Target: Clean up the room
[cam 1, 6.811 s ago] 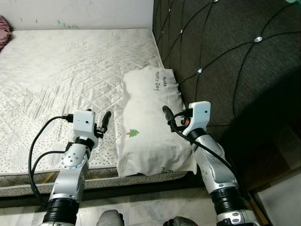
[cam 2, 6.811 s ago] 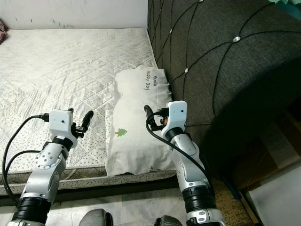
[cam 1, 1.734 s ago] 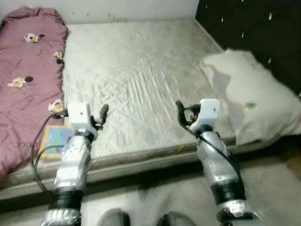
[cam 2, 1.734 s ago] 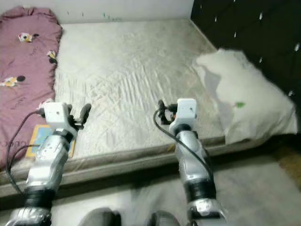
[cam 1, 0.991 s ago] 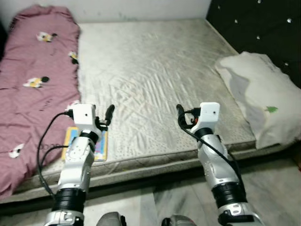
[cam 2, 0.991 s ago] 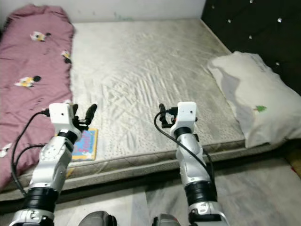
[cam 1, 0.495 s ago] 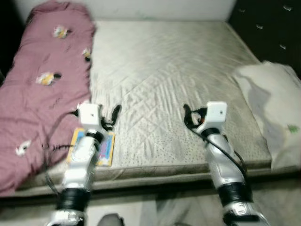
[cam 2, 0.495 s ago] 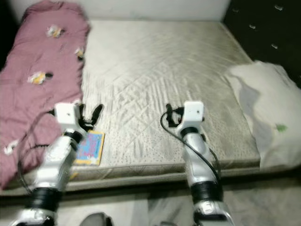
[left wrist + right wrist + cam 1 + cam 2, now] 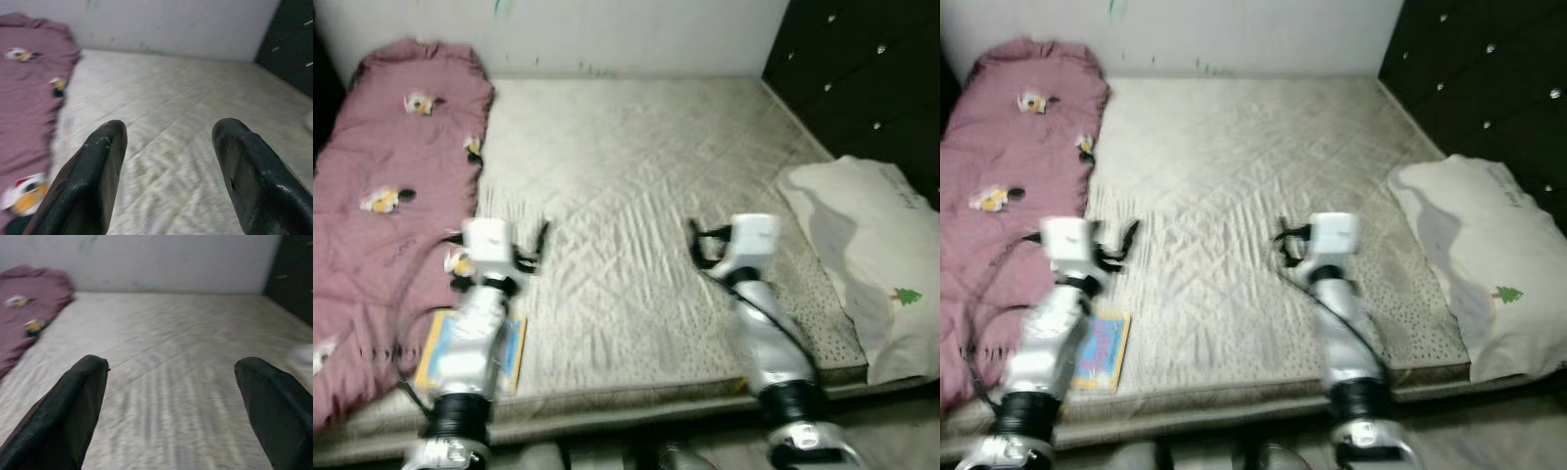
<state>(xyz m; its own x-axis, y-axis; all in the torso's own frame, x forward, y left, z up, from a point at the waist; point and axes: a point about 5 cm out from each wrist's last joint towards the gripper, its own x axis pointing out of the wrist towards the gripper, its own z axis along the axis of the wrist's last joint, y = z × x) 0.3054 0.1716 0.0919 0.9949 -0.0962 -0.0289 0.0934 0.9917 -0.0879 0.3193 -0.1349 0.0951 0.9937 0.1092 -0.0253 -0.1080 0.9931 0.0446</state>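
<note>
- Your left end effector (image 9: 540, 238) and right end effector (image 9: 691, 233) hang released above the quilted mattress (image 9: 636, 166).
- The thin colourful book (image 9: 1100, 350) at the mattress's near left edge looks stiff and light; pinch its edge.
- The soft maroon blanket (image 9: 386, 176) along the left edge needs a bunched grab.

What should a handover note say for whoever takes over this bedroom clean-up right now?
Left gripper: open, holding nothing, raised over the mattress near its front edge.
Right gripper: open, holding nothing, raised over the mattress middle.
Things: colourful book lies flat at the front edge, beside the maroon blanket spread along the robot's left side. White pillow lies at the right, against the dark headboard.
Done: pillow looks placed.
Left: the book and the blanket probably need tidying.
</note>
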